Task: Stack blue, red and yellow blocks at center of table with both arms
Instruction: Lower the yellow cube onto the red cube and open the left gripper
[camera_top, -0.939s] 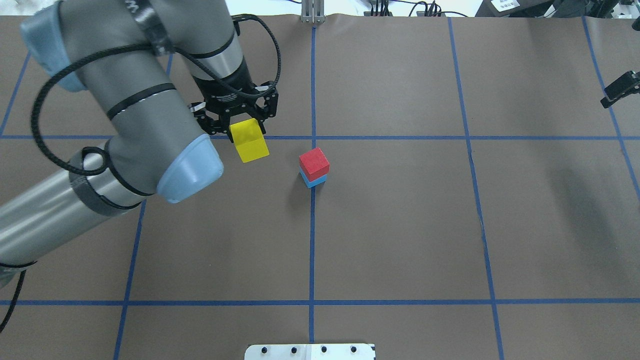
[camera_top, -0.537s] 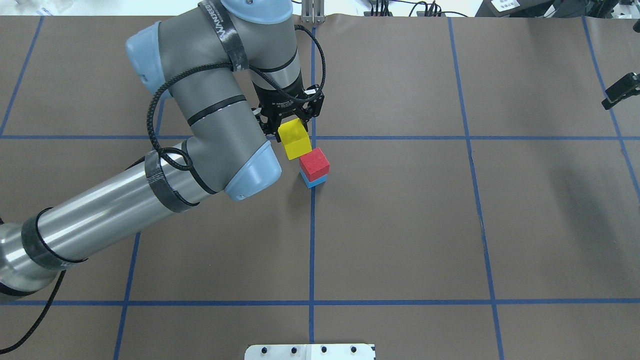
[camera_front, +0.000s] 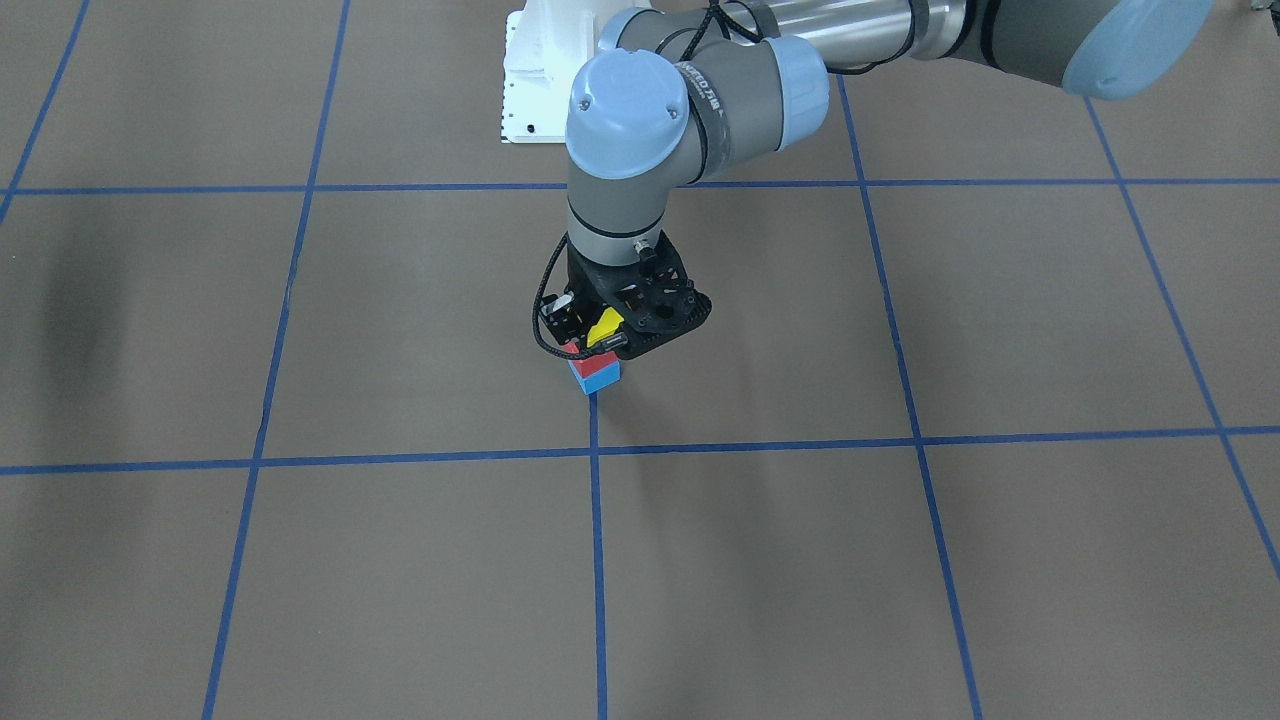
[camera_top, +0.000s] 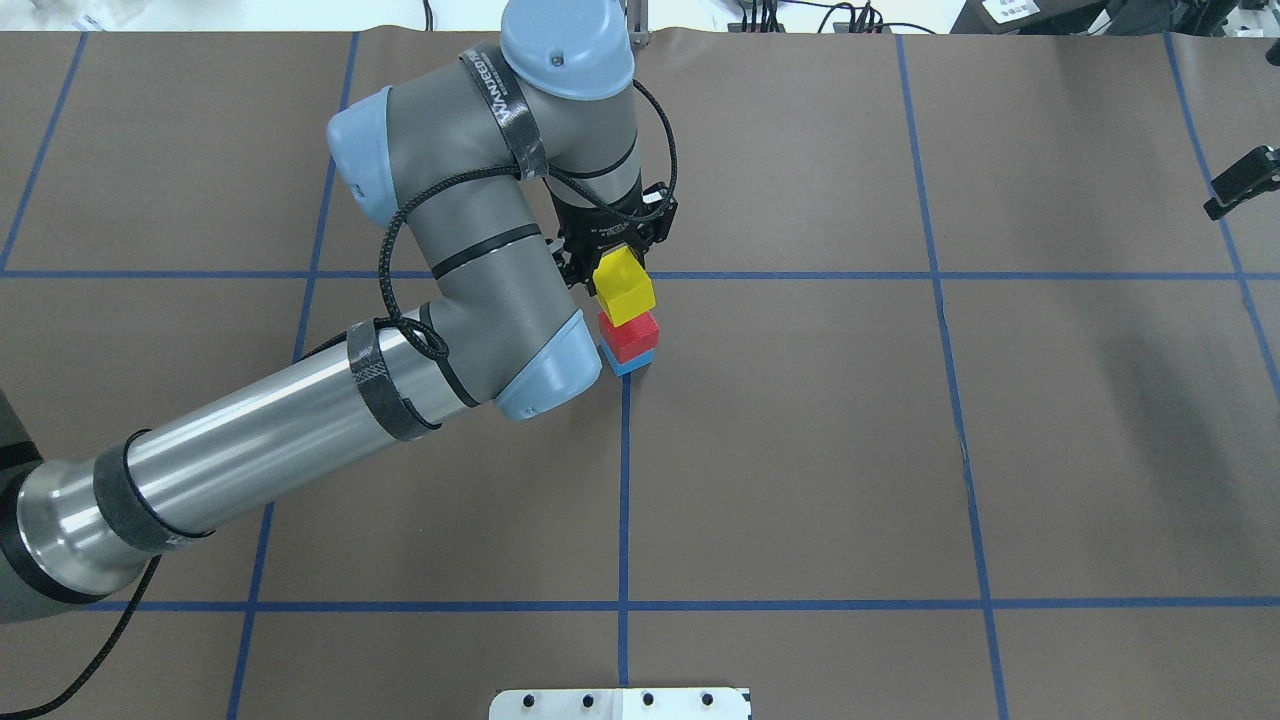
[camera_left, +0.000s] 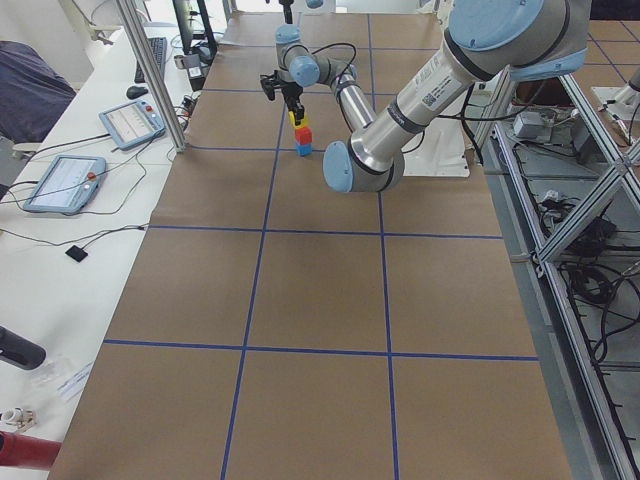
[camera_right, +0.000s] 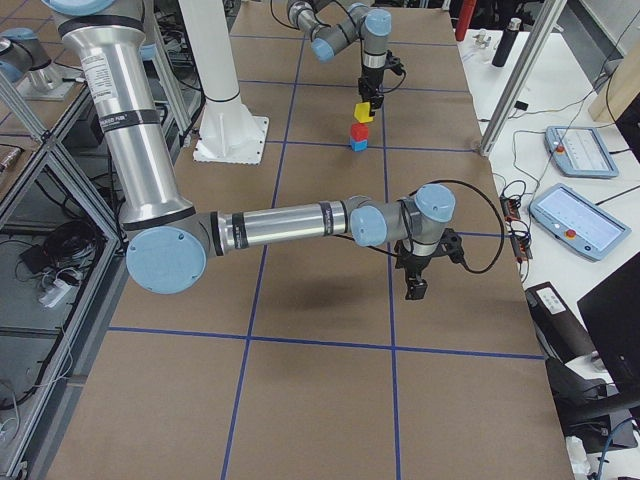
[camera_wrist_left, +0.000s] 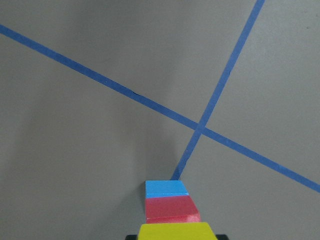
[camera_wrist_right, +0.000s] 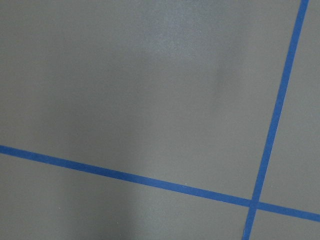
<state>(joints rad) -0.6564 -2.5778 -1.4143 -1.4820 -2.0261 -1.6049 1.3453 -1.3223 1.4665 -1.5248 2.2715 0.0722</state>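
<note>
A red block (camera_top: 630, 338) sits on a blue block (camera_top: 632, 362) at the table's center, where two blue tape lines cross. My left gripper (camera_top: 618, 262) is shut on a yellow block (camera_top: 622, 287) and holds it just over the red block, slightly offset. I cannot tell whether the two touch. The left wrist view shows the yellow block (camera_wrist_left: 175, 232), the red block (camera_wrist_left: 171, 210) and the blue block (camera_wrist_left: 166, 188) in a line. My right gripper (camera_top: 1240, 182) is at the table's far right edge, over bare table. I cannot tell whether it is open or shut.
Blue tape lines (camera_top: 624, 480) divide the brown table cover into squares. The white base plate (camera_top: 620, 703) sits at the near edge. My left arm (camera_top: 300, 430) stretches across the left half of the table toward the stack.
My left gripper has carried the yellow block to the right, from left of the stack to above the red block. The red and blue blocks and the right gripper have not moved.
</note>
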